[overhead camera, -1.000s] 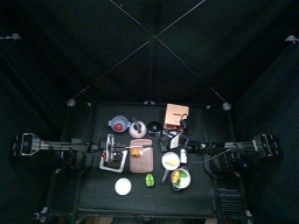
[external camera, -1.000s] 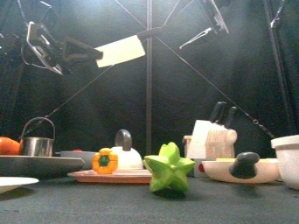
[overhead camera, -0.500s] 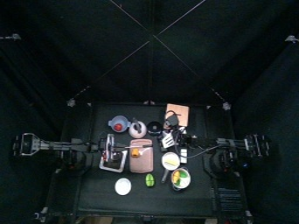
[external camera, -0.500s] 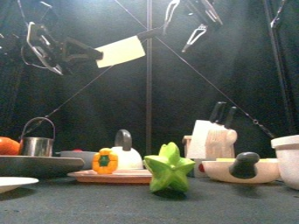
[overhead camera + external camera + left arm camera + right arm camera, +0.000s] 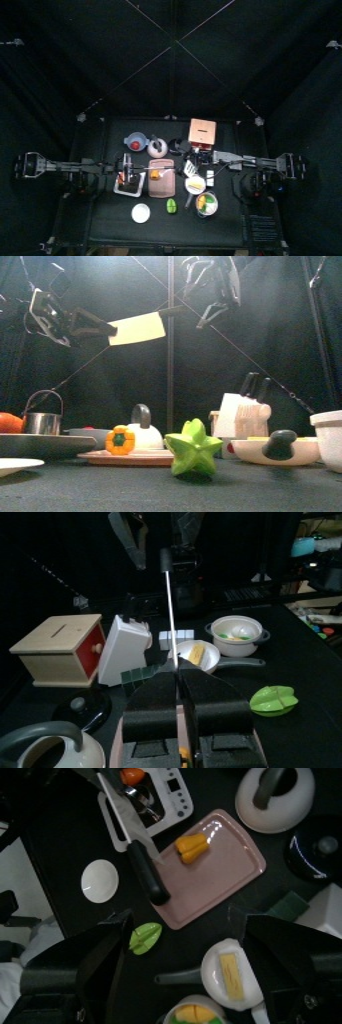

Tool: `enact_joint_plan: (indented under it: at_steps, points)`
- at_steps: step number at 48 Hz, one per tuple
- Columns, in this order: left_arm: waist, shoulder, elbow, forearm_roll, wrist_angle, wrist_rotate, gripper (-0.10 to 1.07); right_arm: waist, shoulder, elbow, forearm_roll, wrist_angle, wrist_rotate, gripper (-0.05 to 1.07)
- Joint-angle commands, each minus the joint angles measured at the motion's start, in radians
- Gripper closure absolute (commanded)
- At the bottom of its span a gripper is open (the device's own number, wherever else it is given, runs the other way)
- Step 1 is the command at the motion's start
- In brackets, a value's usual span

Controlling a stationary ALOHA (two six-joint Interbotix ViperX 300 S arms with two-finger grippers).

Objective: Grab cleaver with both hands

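The cleaver [image 5: 138, 328] has a pale broad blade and a black handle and hangs high above the table in the front view. My left gripper [image 5: 56, 318] is shut on its blade, at the left. In the left wrist view the blade [image 5: 168, 607] shows edge-on, rising from between my shut jaws [image 5: 185, 717]. My right gripper [image 5: 209, 291] is open and empty, a little above and to the right of the handle's end, apart from it. In the right wrist view the cleaver [image 5: 143, 871] lies beyond my spread jaws [image 5: 194, 963].
On the table below are a pink cutting board [image 5: 218, 866] with an orange pepper [image 5: 120, 440], a green starfruit [image 5: 194, 450], a knife block [image 5: 242, 413], a metal pot [image 5: 44, 418], a white plate [image 5: 99, 880], white bowls [image 5: 327, 438] and a wooden box [image 5: 203, 129].
My right gripper has moved left and down towards the cleaver's handle. The cleaver has dropped slightly and levelled in my left gripper.
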Motion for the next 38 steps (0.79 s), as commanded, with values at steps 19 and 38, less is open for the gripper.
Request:
enact_joint_plan:
  at_steps: [19,38]
  points:
    - [-0.008,-0.003,-0.017,0.029,0.067,-0.003,0.71,0.055,-0.035,0.178,-0.077,-0.368,-0.080,-0.01]
    - [-0.038,0.005,-0.029,0.026,0.081,-0.005,0.71,0.104,-0.002,0.210,-0.235,-0.436,-0.064,0.00]
